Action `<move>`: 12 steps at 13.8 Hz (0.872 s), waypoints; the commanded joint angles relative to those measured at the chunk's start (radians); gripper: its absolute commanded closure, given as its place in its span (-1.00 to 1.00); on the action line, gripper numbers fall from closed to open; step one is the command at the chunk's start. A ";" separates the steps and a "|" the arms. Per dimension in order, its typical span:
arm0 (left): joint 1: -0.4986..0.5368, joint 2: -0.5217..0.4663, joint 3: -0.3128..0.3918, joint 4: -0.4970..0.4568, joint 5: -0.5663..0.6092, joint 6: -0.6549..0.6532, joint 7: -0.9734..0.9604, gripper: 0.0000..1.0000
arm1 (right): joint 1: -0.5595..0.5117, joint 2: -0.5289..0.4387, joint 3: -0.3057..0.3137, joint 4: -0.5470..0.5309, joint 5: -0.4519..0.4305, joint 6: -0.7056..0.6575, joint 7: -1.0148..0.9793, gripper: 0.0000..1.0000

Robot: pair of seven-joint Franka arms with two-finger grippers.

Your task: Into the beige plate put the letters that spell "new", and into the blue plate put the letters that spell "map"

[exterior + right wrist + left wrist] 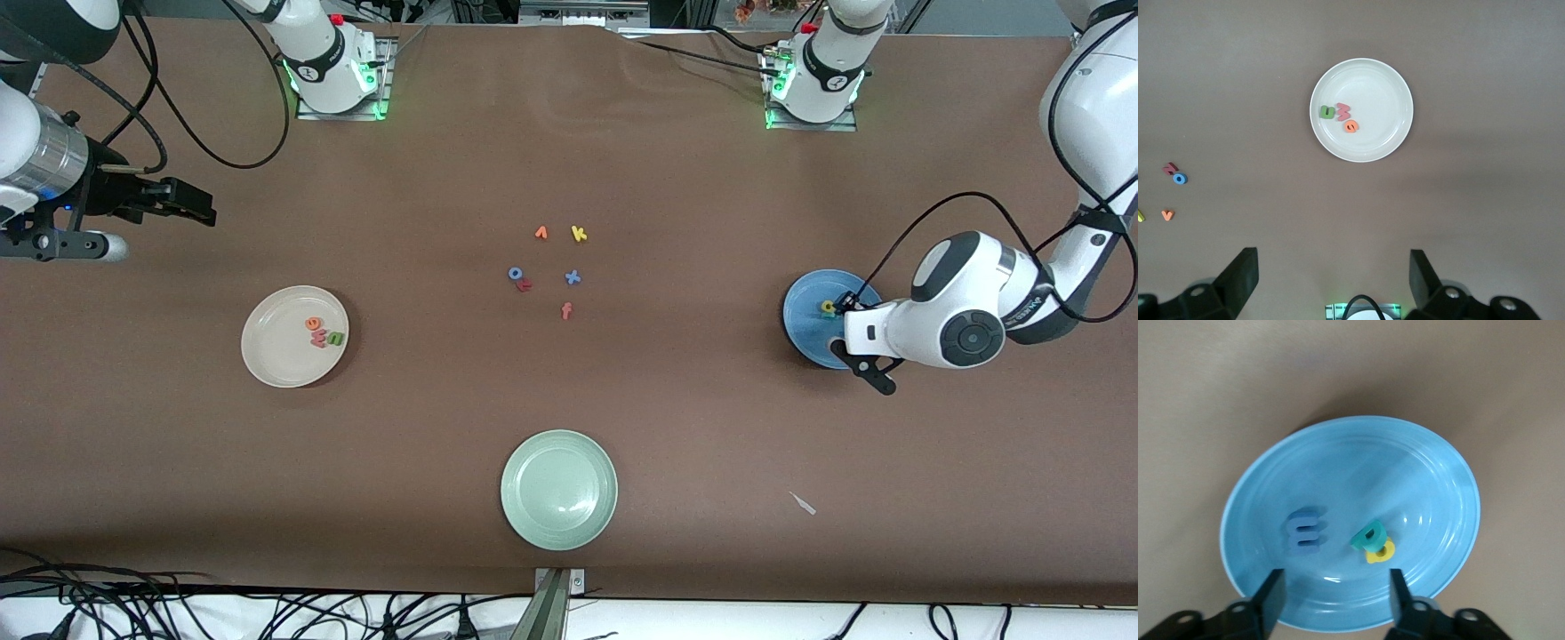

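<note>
Letters sorted onto two plates
Left gripper (1331, 600) — fingers spread, empty — hovers over blue plate (1431, 460); teal p (1369, 535) near its centre. Right gripper (1331, 280) waits, fingers apart, above the table.

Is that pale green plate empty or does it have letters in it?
Empty: the pale green plate shows only its bare glazed surface, with no foam letters on it.
</note>
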 commanded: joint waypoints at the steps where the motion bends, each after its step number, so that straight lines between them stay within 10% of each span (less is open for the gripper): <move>1: 0.009 -0.036 -0.035 0.060 -0.072 -0.064 0.020 -1.00 | 0.001 0.006 0.004 0.019 -0.012 -0.010 0.003 -1.00; 9: -0.005 -0.039 -0.209 0.478 -0.130 -0.478 0.007 -1.00 | 0.001 0.006 0.004 0.019 -0.012 -0.010 0.003 -1.00; 12: -0.055 -0.150 -0.154 0.554 -0.130 -0.492 0.008 -1.00 | 0.001 0.006 0.004 0.018 -0.012 -0.010 0.003 -1.00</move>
